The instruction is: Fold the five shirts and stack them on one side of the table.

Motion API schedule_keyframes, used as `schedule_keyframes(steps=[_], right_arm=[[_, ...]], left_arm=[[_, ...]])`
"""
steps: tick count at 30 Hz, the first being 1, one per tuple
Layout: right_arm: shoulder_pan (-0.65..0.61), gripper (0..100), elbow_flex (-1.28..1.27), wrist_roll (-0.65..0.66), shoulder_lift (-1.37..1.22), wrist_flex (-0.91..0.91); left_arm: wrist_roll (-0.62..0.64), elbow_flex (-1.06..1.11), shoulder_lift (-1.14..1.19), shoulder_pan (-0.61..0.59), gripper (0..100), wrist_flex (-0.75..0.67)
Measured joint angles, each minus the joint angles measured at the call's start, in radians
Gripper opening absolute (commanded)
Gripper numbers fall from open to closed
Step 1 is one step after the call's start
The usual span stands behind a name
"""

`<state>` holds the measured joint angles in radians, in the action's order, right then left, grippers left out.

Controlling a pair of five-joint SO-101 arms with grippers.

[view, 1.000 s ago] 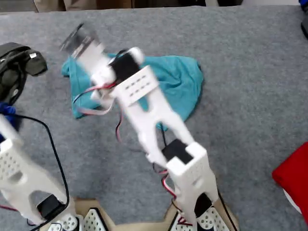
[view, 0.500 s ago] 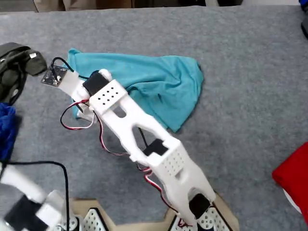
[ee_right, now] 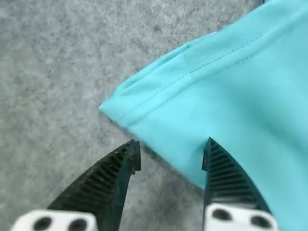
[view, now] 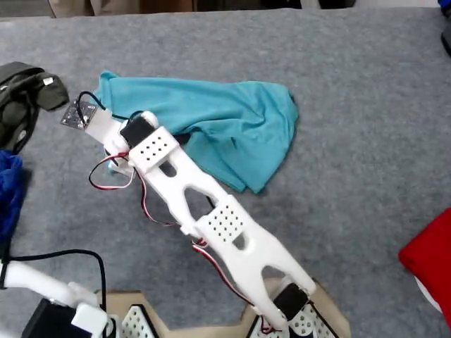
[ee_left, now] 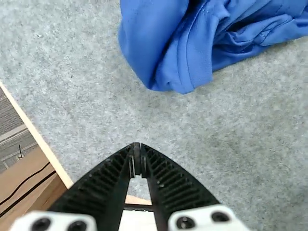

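Note:
A teal shirt [view: 232,123] lies crumpled on the grey table [view: 366,91], left of centre. My right arm [view: 211,211] stretches from the near edge to the shirt's left end. In the right wrist view my right gripper [ee_right: 172,149] is open just above the table, its jaws on either side of a hemmed corner of the teal shirt [ee_right: 231,91]. My left gripper [ee_left: 136,151] is shut and empty, low over bare table near the table's left edge [ee_left: 33,130]. A crumpled blue shirt [ee_left: 192,38] lies ahead of it, also at the left edge, blue shirt [view: 8,190].
A dark olive shirt [view: 25,95] is bunched at the far left. A red shirt [view: 430,257] lies at the right edge. The left arm [view: 42,289] sits at the near left corner, with a black cable [view: 70,257] looping over it.
My right arm has swung left and dropped to the teal shirt's left end. The shirt's left part lies much as before. The left arm has pulled back toward the near left corner.

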<state>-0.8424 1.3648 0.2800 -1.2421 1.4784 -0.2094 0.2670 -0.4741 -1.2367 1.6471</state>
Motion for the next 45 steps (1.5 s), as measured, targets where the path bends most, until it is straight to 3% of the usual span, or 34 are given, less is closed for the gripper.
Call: schedule_keyframes(steps=[5, 22, 31, 38, 45], right_arm=[[0.021, 0.4, 0.068, 0.000, -0.046, 0.000], [0.078, 0.5, 0.236, 0.000, -0.044, -0.044], [0.175, 0.5, 0.236, -0.091, 0.011, -0.376], [0.227, 0.5, 0.236, -0.106, 0.160, -0.575], [0.242, 0.5, 0.242, -0.106, 0.187, -0.623]], left_arm=[[-0.006, 0.000, 0.000, -0.006, 2, 0.000], [-0.006, 0.000, -0.003, -0.006, 2, 0.000], [-0.006, 0.061, -0.003, 0.002, 2, 0.000], [0.005, 0.164, -0.003, 0.227, 2, -0.003], [0.172, 0.155, -0.003, 0.582, 2, -0.161]])
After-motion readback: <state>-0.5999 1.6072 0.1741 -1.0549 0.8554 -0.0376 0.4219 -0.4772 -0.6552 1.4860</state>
